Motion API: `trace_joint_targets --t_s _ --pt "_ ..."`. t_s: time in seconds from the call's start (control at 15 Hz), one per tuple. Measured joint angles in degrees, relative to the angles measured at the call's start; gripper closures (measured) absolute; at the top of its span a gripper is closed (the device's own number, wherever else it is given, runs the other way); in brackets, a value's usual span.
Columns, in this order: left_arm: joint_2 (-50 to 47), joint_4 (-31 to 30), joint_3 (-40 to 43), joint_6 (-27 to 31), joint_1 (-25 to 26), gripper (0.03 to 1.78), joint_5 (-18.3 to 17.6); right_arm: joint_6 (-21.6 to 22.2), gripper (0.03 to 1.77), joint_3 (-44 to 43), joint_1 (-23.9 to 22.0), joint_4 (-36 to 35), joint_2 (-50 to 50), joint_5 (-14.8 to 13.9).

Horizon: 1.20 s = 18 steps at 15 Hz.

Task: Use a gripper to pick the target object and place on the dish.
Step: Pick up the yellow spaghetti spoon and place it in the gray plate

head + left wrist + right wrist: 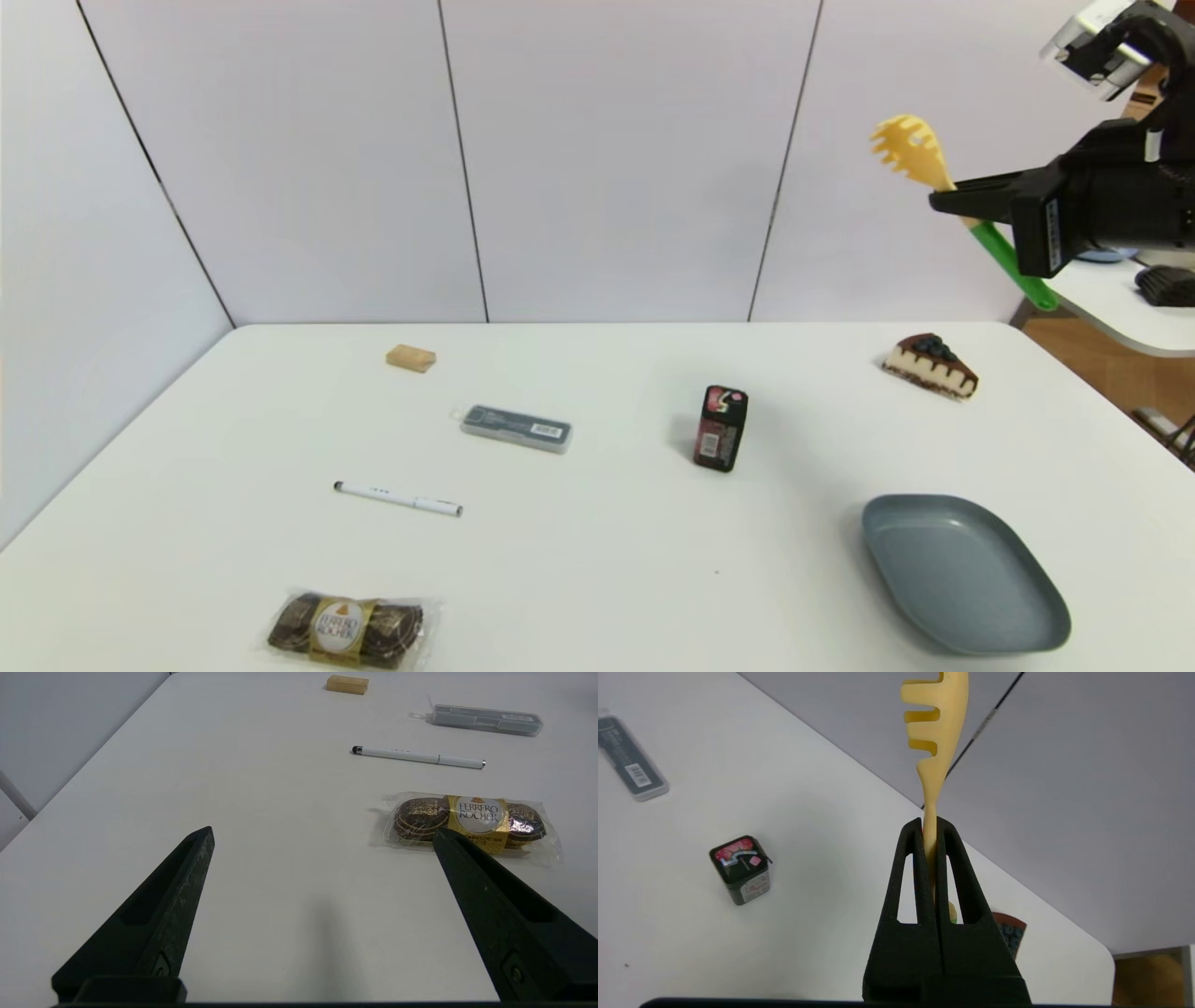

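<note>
The spaghetti server [913, 154] is aloft, clamped at its yellow neck in the right hand [943, 201], toothed head up, green handle slanting below. The dish [964, 574] lies well beneath on the surface [597, 560], apparently bare. The left hand [322, 842] hovers open near the Ferrero Rocher pack [469, 822].

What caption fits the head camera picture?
Right gripper holds the yellow-and-green plastic spaghetti server high above the grey-blue plate.

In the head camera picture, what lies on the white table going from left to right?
Chocolate pack → pen → grey case → small black box → cake slice. The wooden block and dish overlap others sideways, so I skip them.
</note>
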Motion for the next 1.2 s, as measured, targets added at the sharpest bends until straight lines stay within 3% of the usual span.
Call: trace_joint_targets --t_s 0.33,0.6,0.87,1.2 --pt "0.0 0.0 0.0 0.0 0.0 0.12 0.0 0.0 1.75 2.4 -4.2 10.7 -4.9 0.0" --pt "0.0 0.0 0.0 0.0 0.0 0.12 0.0 0.0 1.75 12.9 -4.5 16.7 -11.8 0.2" --pt "0.0 0.0 0.0 0.0 0.0 0.12 0.0 0.0 1.75 28.0 -4.5 14.0 -17.4 0.3" --pt "0.0 0.0 0.0 0.0 0.0 0.12 0.0 0.1 1.75 40.3 -4.5 1.9 -17.2 0.2"
